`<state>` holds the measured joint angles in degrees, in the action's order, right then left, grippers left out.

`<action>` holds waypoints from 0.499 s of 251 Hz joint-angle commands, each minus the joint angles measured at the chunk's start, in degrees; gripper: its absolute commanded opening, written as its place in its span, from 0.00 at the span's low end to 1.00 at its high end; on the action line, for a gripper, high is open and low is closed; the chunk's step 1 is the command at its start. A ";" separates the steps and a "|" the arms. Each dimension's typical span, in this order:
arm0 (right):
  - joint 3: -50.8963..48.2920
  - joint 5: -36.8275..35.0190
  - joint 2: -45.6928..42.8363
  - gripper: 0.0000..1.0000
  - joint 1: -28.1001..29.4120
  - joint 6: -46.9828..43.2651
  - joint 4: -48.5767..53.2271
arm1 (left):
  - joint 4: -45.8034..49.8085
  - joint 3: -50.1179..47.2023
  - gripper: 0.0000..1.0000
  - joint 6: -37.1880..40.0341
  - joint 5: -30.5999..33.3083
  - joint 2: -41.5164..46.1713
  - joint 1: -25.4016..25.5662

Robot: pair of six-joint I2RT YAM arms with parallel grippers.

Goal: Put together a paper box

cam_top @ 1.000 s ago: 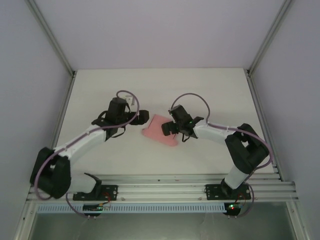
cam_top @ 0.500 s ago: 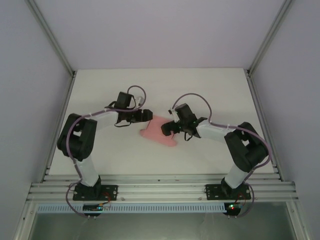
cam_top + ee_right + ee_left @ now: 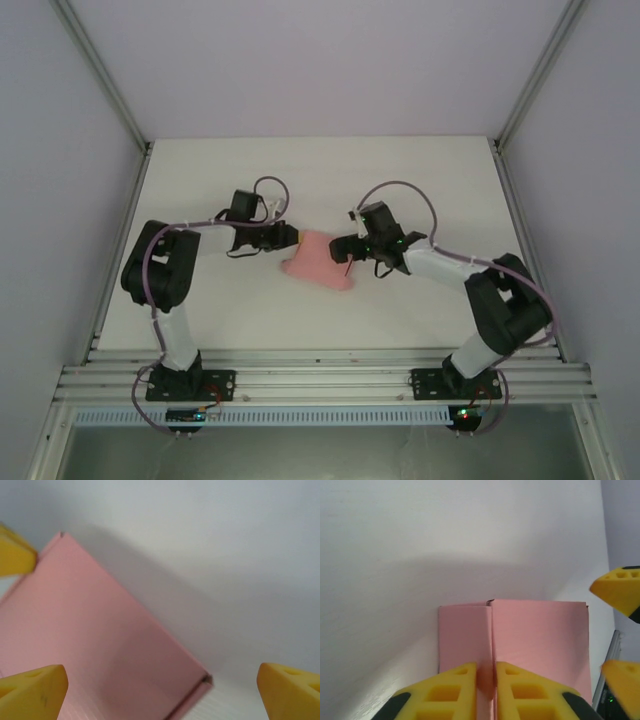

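The pink paper box (image 3: 318,262) lies partly folded on the white table between both arms. My left gripper (image 3: 291,237) is at its left upper edge. In the left wrist view its yellow fingers (image 3: 451,690) are pressed together on a raised pink fold (image 3: 490,645) of the box (image 3: 540,640). My right gripper (image 3: 341,248) hovers at the box's right side. In the right wrist view its fingers (image 3: 35,687) stand wide apart over the pink panel (image 3: 100,640), and a corner of the box (image 3: 206,681) shows between them.
The white table (image 3: 420,180) is enclosed by grey walls and metal frame posts (image 3: 520,100). The aluminium base rail (image 3: 320,380) runs along the near edge. The right gripper's yellow fingertips (image 3: 620,587) show at the right of the left wrist view.
The left arm has lowered its gripper and closed it at the box's left edge. The right gripper has drawn slightly right and back. The box has barely shifted.
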<state>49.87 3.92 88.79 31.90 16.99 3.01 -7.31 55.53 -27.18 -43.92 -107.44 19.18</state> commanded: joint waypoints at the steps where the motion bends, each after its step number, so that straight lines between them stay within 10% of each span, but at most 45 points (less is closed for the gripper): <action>1: -2.15 1.88 -5.56 0.99 -2.02 10.32 2.29 | -5.55 -3.45 0.10 -3.51 -3.14 -1.02 -1.37; 125: -3.38 22.04 0.44 0.99 -5.11 26.67 -7.15 | -13.52 -7.76 0.07 -7.36 -5.65 -1.64 -3.77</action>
<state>45.89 18.00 84.55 27.11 38.22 0.60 -20.45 48.80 -34.44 -49.52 -107.77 15.75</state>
